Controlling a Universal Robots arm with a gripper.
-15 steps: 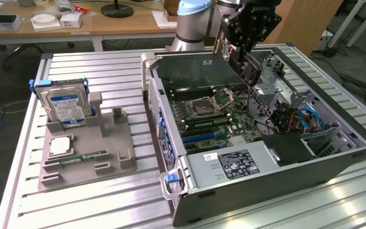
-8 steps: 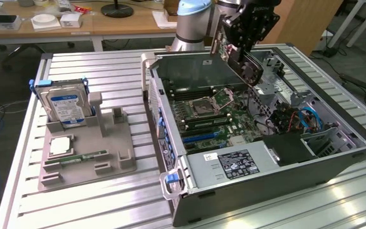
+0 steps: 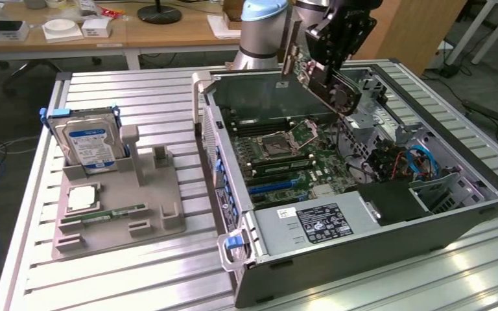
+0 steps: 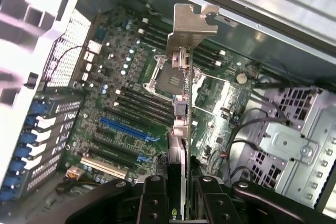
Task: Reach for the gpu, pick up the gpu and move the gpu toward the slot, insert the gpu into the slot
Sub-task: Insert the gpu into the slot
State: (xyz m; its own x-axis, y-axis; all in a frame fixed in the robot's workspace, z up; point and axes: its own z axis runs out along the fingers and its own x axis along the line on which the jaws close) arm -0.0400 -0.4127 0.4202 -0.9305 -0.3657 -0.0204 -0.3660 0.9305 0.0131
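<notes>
My gripper (image 3: 325, 61) hangs over the open computer case and is shut on the gpu (image 3: 336, 87). The dark card with a round fan is tilted in the air above the case's back half. In the wrist view the gpu (image 4: 181, 129) appears edge-on, its silver end bracket (image 4: 187, 27) pointing away from my gripper (image 4: 181, 198), whose black fingers (image 4: 153, 200) clamp it from both sides. Beneath it lies the green motherboard (image 3: 305, 165) with a long blue slot (image 4: 128, 128), also seen as the slot (image 3: 271, 186) in the exterior view. Card and board are well apart.
The square silver processor socket (image 3: 282, 139) sits on the board. A power supply (image 3: 318, 223) fills the case's near end, and a drive cage with cables (image 3: 414, 162) lies at the exterior view's right. A grey fixture (image 3: 158, 194) holds a hard drive (image 3: 93, 139) and a memory stick (image 3: 111, 214).
</notes>
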